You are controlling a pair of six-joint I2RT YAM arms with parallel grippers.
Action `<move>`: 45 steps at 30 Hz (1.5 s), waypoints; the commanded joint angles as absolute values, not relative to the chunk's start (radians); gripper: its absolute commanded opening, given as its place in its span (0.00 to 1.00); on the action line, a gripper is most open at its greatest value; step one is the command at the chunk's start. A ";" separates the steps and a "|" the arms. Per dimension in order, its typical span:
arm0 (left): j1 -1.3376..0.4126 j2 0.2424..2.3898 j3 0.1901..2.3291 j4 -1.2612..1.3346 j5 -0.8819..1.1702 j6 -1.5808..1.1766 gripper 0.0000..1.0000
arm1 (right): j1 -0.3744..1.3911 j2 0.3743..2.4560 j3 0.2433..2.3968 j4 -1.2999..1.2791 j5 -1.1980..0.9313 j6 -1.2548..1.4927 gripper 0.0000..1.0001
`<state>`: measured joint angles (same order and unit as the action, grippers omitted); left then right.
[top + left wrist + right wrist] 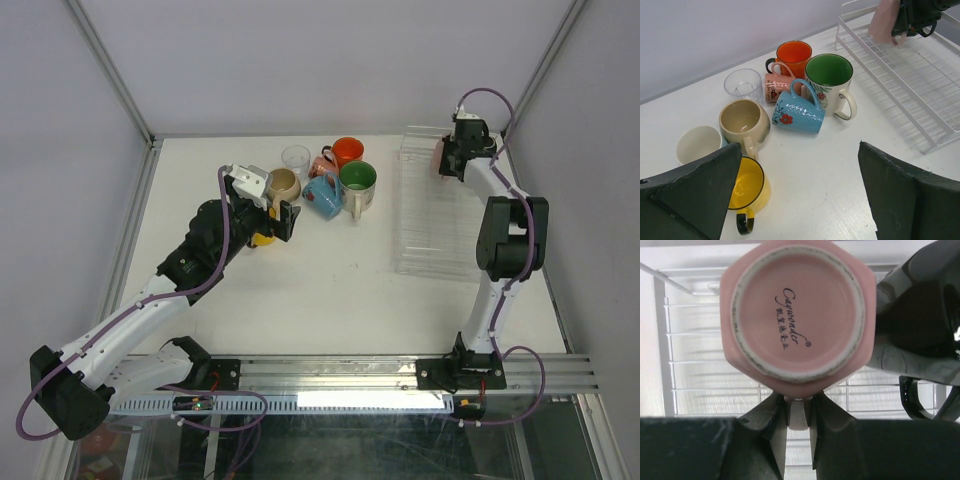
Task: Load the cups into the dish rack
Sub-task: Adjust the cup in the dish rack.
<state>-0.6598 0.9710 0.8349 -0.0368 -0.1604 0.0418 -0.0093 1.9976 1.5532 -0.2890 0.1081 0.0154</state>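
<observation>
My right gripper (799, 402) is shut on the handle of a pink mug (795, 310), whose base faces the wrist camera. It hangs over the far end of the clear dish rack (430, 215), beside a black mug (920, 325). My left gripper (800, 150) is open over bare table, with a yellow mug (747, 185) just inside its left finger. Beyond it cluster a beige mug (744, 120), a white mug (697, 144), a blue mug (799, 114) on its side, a green-lined mug (829, 75), an orange mug (793, 55), a small pink mug (775, 87) and a glass tumbler (743, 84).
The rack's wire floor (910, 85) fills the table's right side, its near part holding nothing. Metal frame posts (110, 70) and grey walls close in the table at the back and sides.
</observation>
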 commanded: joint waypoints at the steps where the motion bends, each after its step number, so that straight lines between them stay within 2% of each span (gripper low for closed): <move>1: -0.655 0.965 0.828 -0.009 -0.193 0.061 0.99 | -0.028 2.003 1.646 -0.213 0.097 0.016 0.12; 3: -0.655 0.965 0.828 -0.008 -0.193 0.061 0.99 | -0.034 2.021 1.665 -0.230 0.100 0.024 0.20; 9: -0.655 0.965 0.827 -0.008 -0.193 0.061 0.99 | -0.047 2.025 1.685 -0.260 0.083 0.024 0.53; 13: -0.655 0.963 0.827 -0.009 -0.193 0.063 0.99 | -0.057 1.989 1.677 -0.270 0.051 0.021 0.67; 19: -0.654 0.961 0.825 -0.008 -0.193 0.062 0.99 | -0.076 1.866 1.607 -0.265 -0.065 0.013 0.71; 35: -0.655 0.959 0.824 -0.008 -0.151 0.060 0.99 | -0.088 1.310 1.207 -0.168 -0.726 -0.076 0.72; 45: -0.655 0.960 0.821 -0.009 -0.166 0.070 0.99 | -0.085 1.177 1.086 -0.049 -1.083 -0.052 0.72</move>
<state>-0.6594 0.9710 0.8249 -0.0368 -0.1734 0.0452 -0.0879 1.2087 1.0950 -0.1425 -0.8879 -0.0525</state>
